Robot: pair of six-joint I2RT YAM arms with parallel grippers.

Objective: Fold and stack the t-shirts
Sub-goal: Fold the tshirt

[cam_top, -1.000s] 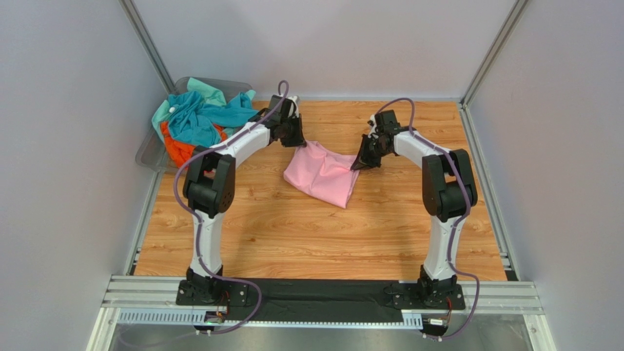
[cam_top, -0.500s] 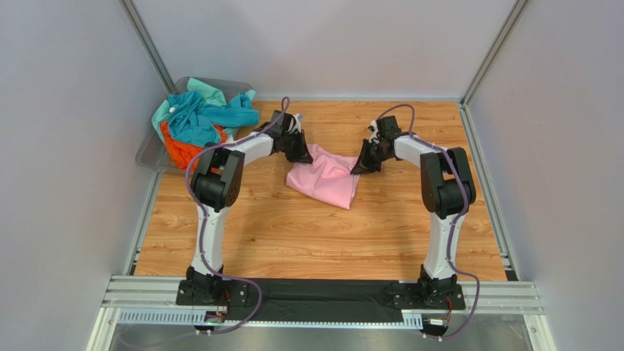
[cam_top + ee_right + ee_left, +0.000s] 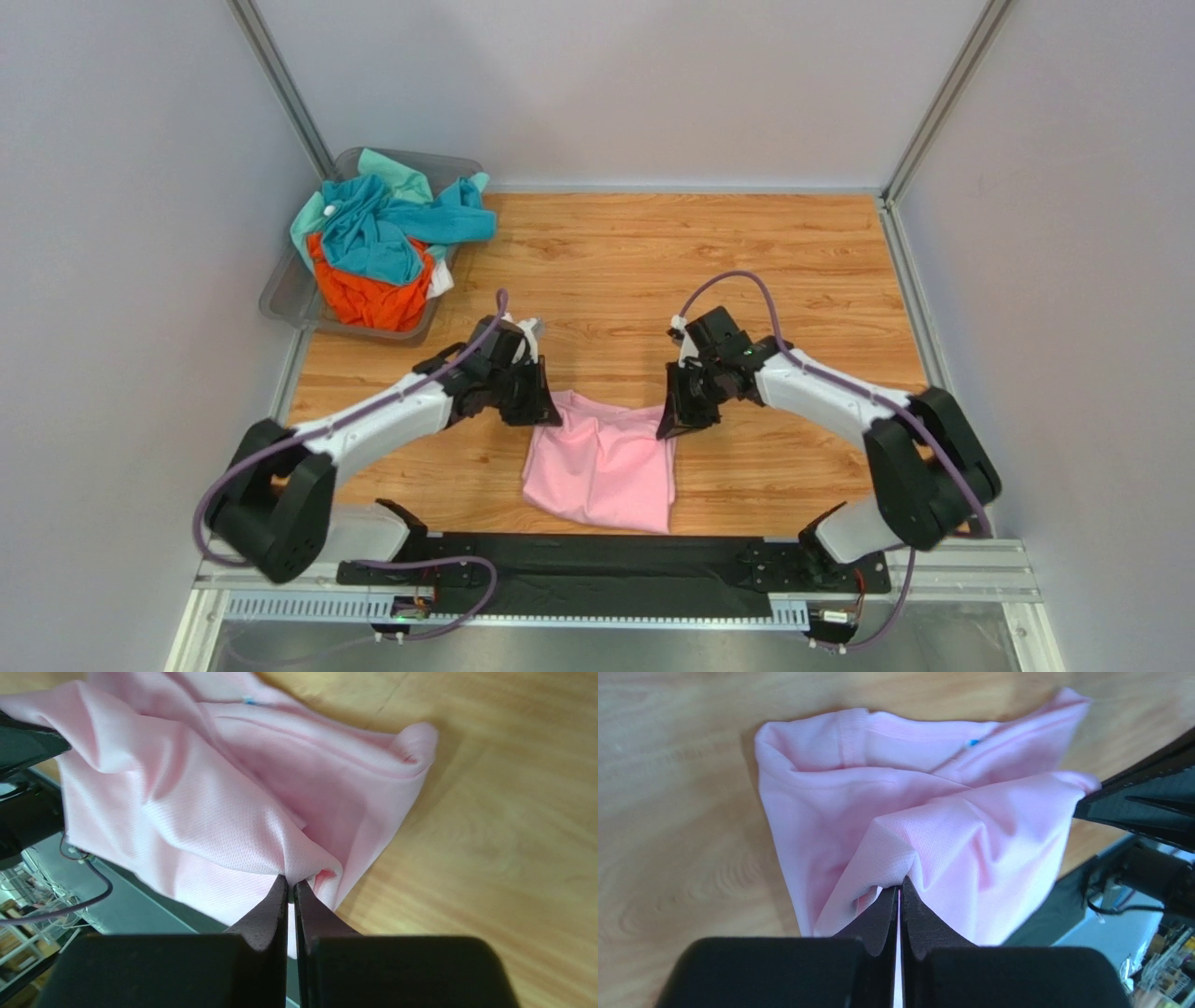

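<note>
pink t-shirt (image 3: 601,469): near edge of the counter (image 3: 786,266), far edge strung left to right, body trailing toward the arm bases
left tool (image 3: 544,409): pressed together, pinching its far left corner
right tool (image 3: 669,424): pinching the far right corner
far left: teal, mint, orange t-shirts (image 3: 372,231) heaped in the bin (image 3: 285,300)

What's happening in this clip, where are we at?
Both arms are working on the light pink t-shirt. The left end effector and the right end effector are each shut on a pinch of its fabric, one on either side, near the front edge of the table. The shirt is bunched and creased, not yet folded flat. The other t-shirts, teal, mint and orange, lie heaped in the grey bin at the far left corner.
</note>
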